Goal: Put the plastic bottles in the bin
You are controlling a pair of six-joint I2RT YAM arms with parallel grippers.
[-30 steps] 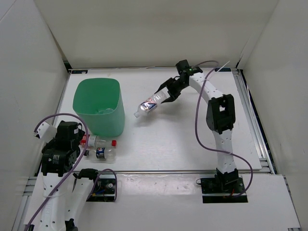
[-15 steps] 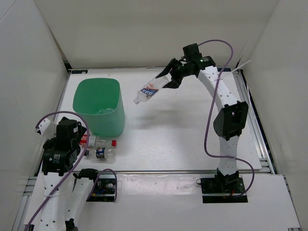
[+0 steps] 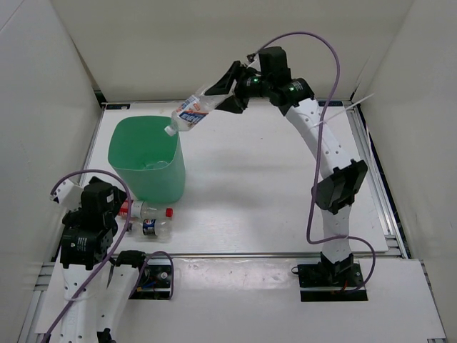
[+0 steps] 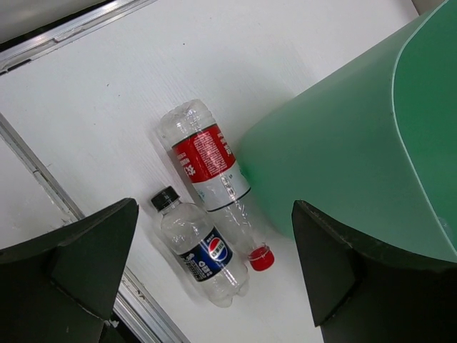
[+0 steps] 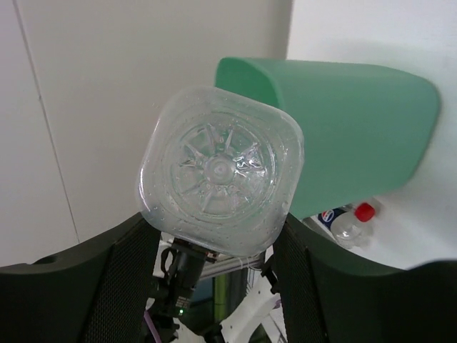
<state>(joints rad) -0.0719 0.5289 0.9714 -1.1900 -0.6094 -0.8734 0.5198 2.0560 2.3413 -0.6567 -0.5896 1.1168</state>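
Our right arm stretches high and leftward, its right gripper [image 3: 228, 87] pinching the base of a clear, blue-white-labelled bottle [image 3: 190, 111], tilted cap-down over the bin [image 3: 154, 183]; our left gripper [image 4: 214, 236] gapes wide.

Two bottles [image 3: 145, 209] [image 3: 157, 227] lie before the bin [image 3: 153, 187], a third bottle [image 3: 191, 111] above it.

right gripper [image 3: 230, 88] carried bottle [image 3: 191, 111] (white-blue label) over bin [image 3: 146, 158].
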